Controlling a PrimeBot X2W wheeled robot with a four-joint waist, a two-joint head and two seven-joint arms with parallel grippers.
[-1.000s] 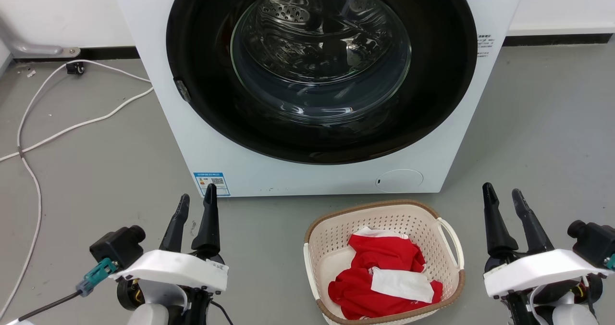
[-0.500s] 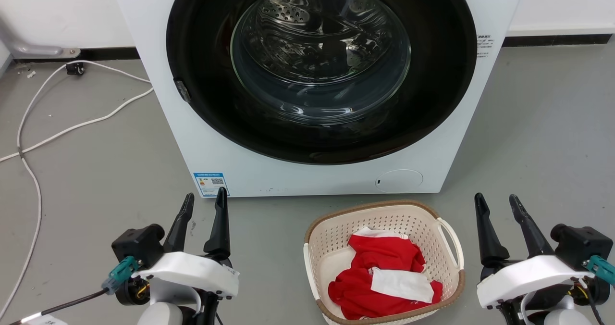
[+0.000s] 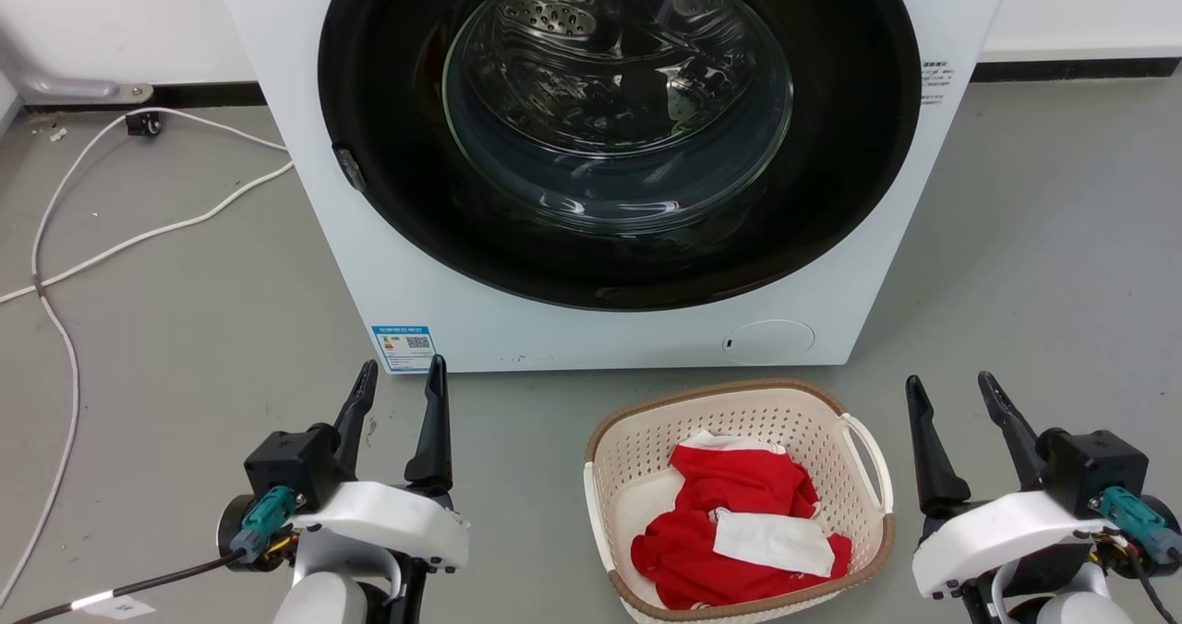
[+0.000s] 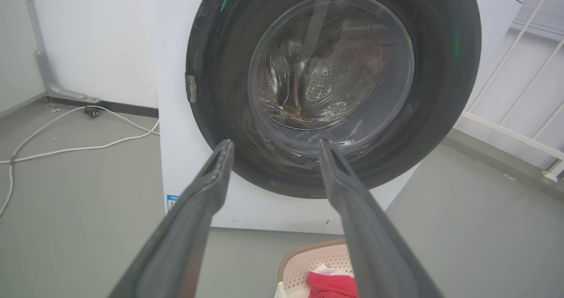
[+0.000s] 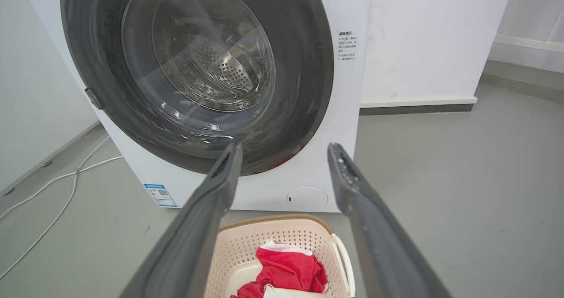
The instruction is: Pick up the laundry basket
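Both arms sit low at the near edge of the head view. The left end effector [image 3: 403,367] has its fingers parted with nothing between them. The right end effector [image 3: 950,384] is likewise released and empty. Both point toward the machine and touch nothing.

The laundry basket [image 3: 729,418] sits on the floor [image 3: 185,347] between the two, near the right one and well apart from the left. Inside is a crumpled red garment [image 3: 729,499] with a white piece [image 3: 774,544] on top. A loop handle [image 3: 873,462] shows on the basket's right side. The left side is not clear enough to call.

Risks (my judgement):
- Uneven reach: the left arm has farther to go. If the right closes and lifts first, the basket tips and the clothes slide out.
- Slim dark fingers on a smooth plastic rim could slip, or a tip could snag in the wall perforations.
- The load is bunched toward the near end, so the basket may pitch toward the robot once it is off the floor.
- The far rim lies just beside the washing machine [image 3: 443,319]. A forward swing on the lift would knock the front panel.

The floor is plain grey and smooth. The machine is a white front-loader with a round dark door that appears shut, glass [image 3: 617,98] with a steel drum behind it, and a blue label [image 3: 405,347] low on the panel. A white cable [image 3: 157,232] loops over the floor on the robot's left, well apart from the basket. A white wall [image 3: 120,24] with dark skirting stands at the back.
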